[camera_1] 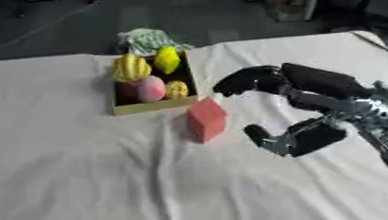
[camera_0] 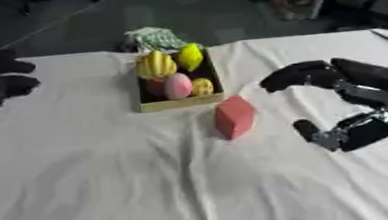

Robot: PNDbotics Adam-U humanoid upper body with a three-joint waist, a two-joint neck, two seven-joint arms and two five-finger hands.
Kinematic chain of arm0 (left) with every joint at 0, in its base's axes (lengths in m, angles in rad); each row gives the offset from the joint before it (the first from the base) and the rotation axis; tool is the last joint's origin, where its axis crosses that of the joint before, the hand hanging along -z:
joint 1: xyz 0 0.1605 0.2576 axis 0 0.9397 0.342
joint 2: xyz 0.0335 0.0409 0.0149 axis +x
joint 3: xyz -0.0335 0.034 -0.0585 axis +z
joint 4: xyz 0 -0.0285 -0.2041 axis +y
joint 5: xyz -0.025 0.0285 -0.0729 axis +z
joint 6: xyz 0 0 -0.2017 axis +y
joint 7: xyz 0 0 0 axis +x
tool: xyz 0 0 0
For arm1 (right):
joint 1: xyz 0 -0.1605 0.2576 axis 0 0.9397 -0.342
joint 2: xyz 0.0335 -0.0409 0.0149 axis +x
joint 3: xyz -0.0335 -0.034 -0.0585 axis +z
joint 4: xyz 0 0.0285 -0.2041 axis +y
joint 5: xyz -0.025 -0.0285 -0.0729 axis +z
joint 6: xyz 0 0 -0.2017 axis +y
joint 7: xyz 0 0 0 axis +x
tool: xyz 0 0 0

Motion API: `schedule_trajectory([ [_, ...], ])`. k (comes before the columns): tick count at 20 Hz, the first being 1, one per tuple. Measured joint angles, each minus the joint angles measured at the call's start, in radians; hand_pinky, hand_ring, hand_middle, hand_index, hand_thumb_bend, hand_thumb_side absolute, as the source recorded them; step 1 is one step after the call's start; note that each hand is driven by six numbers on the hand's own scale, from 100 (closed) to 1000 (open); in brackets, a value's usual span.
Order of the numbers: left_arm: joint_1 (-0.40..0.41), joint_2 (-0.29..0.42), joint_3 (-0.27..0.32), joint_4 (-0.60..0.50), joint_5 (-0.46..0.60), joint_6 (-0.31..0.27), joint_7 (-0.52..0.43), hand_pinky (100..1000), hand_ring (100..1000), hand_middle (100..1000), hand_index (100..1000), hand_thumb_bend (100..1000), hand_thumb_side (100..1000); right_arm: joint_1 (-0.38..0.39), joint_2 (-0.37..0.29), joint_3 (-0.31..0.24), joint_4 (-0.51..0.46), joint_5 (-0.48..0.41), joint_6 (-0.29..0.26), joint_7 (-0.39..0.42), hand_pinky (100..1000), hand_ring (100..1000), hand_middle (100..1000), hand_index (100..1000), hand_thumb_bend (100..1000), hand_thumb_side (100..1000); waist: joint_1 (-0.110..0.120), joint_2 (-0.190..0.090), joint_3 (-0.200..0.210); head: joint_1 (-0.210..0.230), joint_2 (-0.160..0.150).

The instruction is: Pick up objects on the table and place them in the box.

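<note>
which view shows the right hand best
The right eye view: the right hand shows whole there, with curved fingers and thumb spread beside the red block, plus its forearm. The left eye view shows the same hand nearer the picture's right edge, forearm cut off.

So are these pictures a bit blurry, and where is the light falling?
Both views are soft: in the left eye view the fruit in the box blurs together, and the red block has fuzzy edges. In the right eye view the right hand smears slightly, the white tablecloth is evenly lit with faint fold shadows, and the floor behind stays dim.
</note>
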Motion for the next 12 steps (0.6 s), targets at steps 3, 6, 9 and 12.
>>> schedule_trajectory([
  [3,0.023,-0.033,0.004,0.0,-0.001,0.0,-0.001,837,778,756,922,100,761,-0.057,0.005,0.029,0.084,0.124,-0.027,0.009,825,930,935,1000,100,322,0.004,-0.004,0.017,-0.022,0.002],
  [6,0.038,-0.061,0.009,0.0,-0.005,0.004,-0.004,836,776,753,921,100,767,-0.104,0.033,0.045,0.177,0.244,-0.05,-0.014,835,945,943,1000,100,351,0.009,-0.006,0.03,-0.042,0.009],
  [9,0.046,-0.081,0.012,0.0,-0.01,0.01,-0.006,836,776,749,919,100,772,-0.139,0.067,0.05,0.268,0.347,-0.077,-0.041,845,958,949,1000,100,366,0.01,-0.006,0.04,-0.061,0.011],
  [12,0.051,-0.092,0.012,0.0,-0.015,0.014,-0.01,835,775,747,919,100,773,-0.164,0.095,0.05,0.346,0.433,-0.103,-0.067,847,959,950,1000,100,379,0.01,-0.006,0.044,-0.076,0.015],
])
